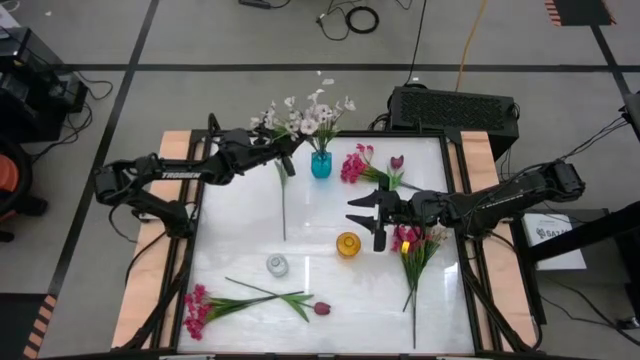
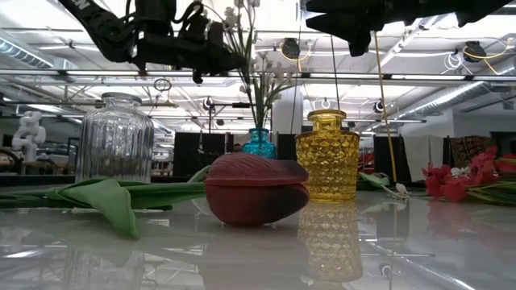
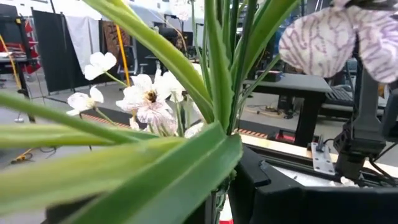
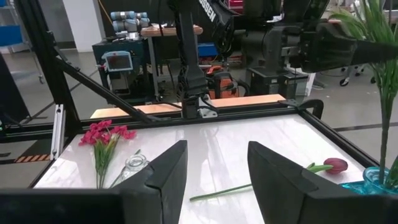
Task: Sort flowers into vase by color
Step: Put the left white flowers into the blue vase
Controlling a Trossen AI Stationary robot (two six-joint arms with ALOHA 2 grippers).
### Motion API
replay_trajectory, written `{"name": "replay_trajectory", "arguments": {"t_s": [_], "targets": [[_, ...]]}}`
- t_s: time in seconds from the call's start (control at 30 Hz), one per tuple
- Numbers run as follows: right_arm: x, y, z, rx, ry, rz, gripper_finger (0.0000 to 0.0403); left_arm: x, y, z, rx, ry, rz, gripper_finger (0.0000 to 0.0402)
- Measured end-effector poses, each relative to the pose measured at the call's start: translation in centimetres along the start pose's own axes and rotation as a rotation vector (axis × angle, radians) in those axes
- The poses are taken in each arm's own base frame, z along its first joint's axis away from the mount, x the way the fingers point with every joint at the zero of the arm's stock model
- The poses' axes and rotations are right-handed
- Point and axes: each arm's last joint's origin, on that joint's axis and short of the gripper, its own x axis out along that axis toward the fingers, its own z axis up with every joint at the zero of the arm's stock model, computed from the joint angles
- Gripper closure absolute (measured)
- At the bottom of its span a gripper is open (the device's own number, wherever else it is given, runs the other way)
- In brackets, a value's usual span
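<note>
- We see a grey floor (image 1: 240, 40) crossed by dark tape lines, with cables (image 1: 352, 17) lying loose on it.
- We see ceiling beams and round lamps (image 2: 291, 48) overhead.
- We see a black rack (image 4: 127, 31) of equipment beyond the table.

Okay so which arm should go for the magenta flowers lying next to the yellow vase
The right. Its open gripper hovers just beside the yellow vase and the magenta flowers, while the left gripper is across the table, busy with a white flower stem near the blue vase.
</note>
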Motion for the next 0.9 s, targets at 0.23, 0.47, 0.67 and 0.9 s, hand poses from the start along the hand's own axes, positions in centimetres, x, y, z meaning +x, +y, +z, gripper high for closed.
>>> {"name": "replay_trajectory", "arguments": {"t_s": [0.23,0.47,0.67,0.9], "targets": [[0.0,0.0,0.0,0.000,0.000,0.002,0.0243,0.1,0.4,-0.7,-0.002,0.045,0.017,0.0380],[0.0,0.0,0.0,0.000,0.000,0.002,0.0243,0.9,0.5,-2.5,-0.030,0.097,0.019,0.0380],[0.0,0.0,0.0,0.000,0.000,0.002,0.0243,1.3,0.6,-3.6,-0.032,0.141,0.020,0.0372],[0.0,0.0,-0.1,-0.005,0.006,0.001,0.0243,1.2,0.6,-3.9,-0.033,0.164,0.021,0.0298]]}}
